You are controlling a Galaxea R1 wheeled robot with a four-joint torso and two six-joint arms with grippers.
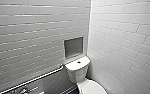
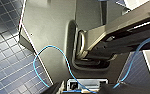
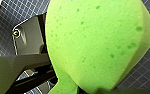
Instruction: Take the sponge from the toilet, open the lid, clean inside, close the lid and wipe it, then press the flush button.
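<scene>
Here, sponge [image 3: 96, 42] within right end effector [image 3: 91, 90].

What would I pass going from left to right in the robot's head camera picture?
metal grab rail → toilet → white tiled wall

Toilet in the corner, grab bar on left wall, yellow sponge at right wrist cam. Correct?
Not quite: the sponge is bright green, not yellow; the right wrist view shows it. The toilet in the corner and the grab bar on the left wall hold, per the head view.
</scene>
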